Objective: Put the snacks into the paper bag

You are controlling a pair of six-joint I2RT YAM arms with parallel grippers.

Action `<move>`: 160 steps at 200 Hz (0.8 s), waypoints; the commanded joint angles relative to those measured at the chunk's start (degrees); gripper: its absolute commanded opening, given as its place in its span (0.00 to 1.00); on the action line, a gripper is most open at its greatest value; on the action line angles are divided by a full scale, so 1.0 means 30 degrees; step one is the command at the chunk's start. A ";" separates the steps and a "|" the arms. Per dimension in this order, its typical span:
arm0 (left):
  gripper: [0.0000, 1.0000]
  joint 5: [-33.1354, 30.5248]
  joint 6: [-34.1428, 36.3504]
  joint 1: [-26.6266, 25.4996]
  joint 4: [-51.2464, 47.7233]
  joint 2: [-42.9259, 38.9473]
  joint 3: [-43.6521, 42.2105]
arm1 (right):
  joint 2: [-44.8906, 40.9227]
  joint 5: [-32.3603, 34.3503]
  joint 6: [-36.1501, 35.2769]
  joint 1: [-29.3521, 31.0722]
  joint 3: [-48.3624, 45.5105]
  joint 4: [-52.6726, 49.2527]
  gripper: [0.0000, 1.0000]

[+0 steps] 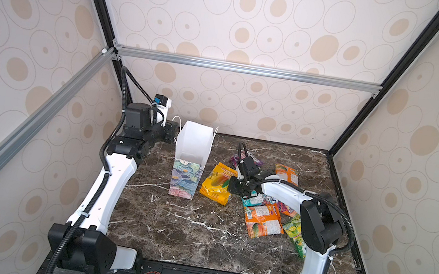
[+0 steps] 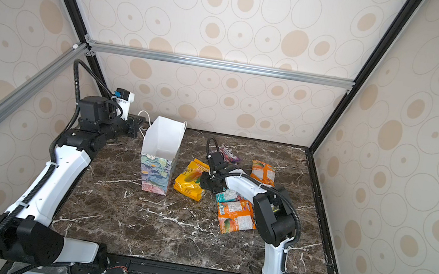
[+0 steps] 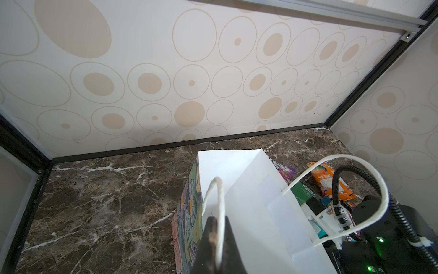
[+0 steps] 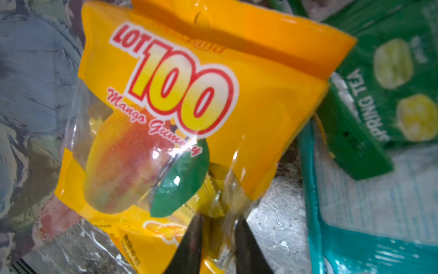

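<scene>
The dark marble table (image 1: 197, 229) is carrying everything. The paper bag (image 1: 187, 180) is standing upright at its 10 o'clock. A yellow packet (image 1: 216, 185) is held in my right gripper just beside the bag, at the bag's 3 o'clock. A purple packet (image 2: 227, 153) is lying toward 12 and an orange packet (image 1: 287, 173) toward 1. A teal packet (image 1: 253, 200), a second orange packet (image 1: 263, 220) and a green packet (image 1: 296, 230) are lying clustered around 3 to 4 o'clock.

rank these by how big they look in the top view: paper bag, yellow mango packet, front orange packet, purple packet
1. paper bag, clearly largest
2. yellow mango packet and front orange packet: look alike, not ranked
3. purple packet: smallest showing, but partly hidden and farther back, so unsure
</scene>
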 commanded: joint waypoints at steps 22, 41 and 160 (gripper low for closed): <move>0.00 0.0139 0.0442 0.0139 0.0350 -0.0420 0.0079 | 0.0041 0.0211 0.0077 0.0089 -0.0501 -0.0151 0.01; 0.00 0.0204 0.0441 0.0151 0.0349 -0.0382 0.0100 | -0.0083 0.0385 0.0019 0.0067 -0.0531 -0.0204 0.00; 0.00 0.0142 0.0433 0.0135 0.0388 -0.0480 0.0043 | -0.2192 0.1891 -0.1839 0.0064 0.0471 -0.1773 0.00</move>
